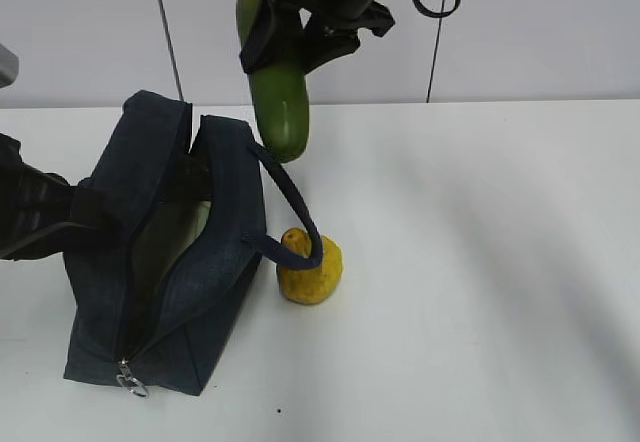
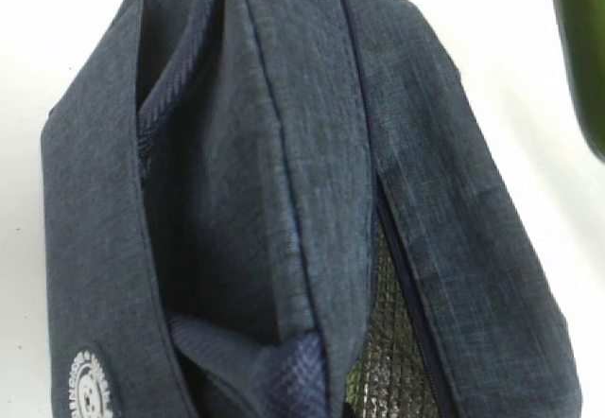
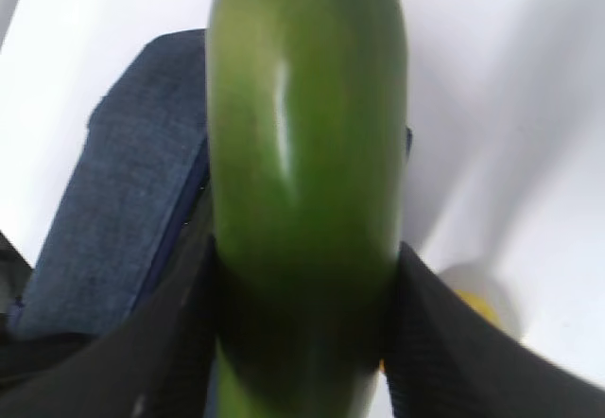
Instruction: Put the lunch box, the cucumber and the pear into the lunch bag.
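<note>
Exterior view: my right gripper (image 1: 285,47) carries the cucumber (image 1: 277,102) above the desk's far edge, beside the lunch bag (image 1: 160,252); the pear (image 1: 311,268) sits against it. Left wrist view: left gripper unseen, presumably pinched shut on fabric. Right wrist view: cucumber may snag the narrow opening.

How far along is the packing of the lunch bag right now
Possibly done: a pale shape shows through the open lunch bag, maybe the lunch box, though that cannot be confirmed. In hand: the right hand holds the cucumber upright in the air near the bag's far end, while the left hand grips the bag's side. Left: the pear sits on the table beside the bag.
</note>
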{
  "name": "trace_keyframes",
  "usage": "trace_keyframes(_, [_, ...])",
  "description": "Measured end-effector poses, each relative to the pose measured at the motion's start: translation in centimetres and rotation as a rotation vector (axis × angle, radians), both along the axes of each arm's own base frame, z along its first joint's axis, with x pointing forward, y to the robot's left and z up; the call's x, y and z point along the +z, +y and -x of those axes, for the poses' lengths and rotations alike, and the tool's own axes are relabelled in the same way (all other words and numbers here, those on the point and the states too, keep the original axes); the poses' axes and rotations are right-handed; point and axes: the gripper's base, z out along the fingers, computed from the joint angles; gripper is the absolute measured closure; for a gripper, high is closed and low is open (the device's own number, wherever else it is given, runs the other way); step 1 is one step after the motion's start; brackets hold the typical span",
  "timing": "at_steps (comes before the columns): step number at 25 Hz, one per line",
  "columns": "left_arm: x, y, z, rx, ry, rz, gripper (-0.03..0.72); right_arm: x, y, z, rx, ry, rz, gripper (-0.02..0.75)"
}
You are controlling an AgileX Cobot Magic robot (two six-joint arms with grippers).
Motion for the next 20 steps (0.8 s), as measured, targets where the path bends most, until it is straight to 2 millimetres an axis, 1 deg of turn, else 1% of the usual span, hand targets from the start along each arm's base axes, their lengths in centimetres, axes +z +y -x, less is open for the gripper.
trace_keyframes(3, [0.0, 0.0, 0.0, 0.0, 0.0, 0.0, 0.707, -0.2, 0.8, 0.3, 0.028, 0.011, -0.021, 0.376])
trace_keyframes(5, [0.0, 0.0, 0.0, 0.0, 0.0, 0.0, 0.707, -1.0, 1.5, 0.2, 0.045, 0.041, -0.045, 0.376])
trace_keyframes(10, [0.0, 0.0, 0.0, 0.001, -0.001, 0.001, 0.707, -5.1, 5.2, 0.3, 0.125, 0.172, -0.136, 0.376])
trace_keyframes(13, [0.0, 0.0, 0.0, 0.002, -0.002, 0.001, 0.707, -7.1, 6.2, 0.2, 0.145, 0.22, -0.147, 0.364])
trace_keyframes(16, [0.0, 0.0, 0.0, 0.003, -0.003, 0.001, 0.707, -8.0, 6.4, 0.0, 0.149, 0.231, -0.141, 0.308])
trace_keyframes(20, [0.0, 0.0, 0.0, 0.004, -0.002, 0.004, 0.707, -8.1, 6.4, -0.1, 0.155, 0.222, -0.14, 0.182])
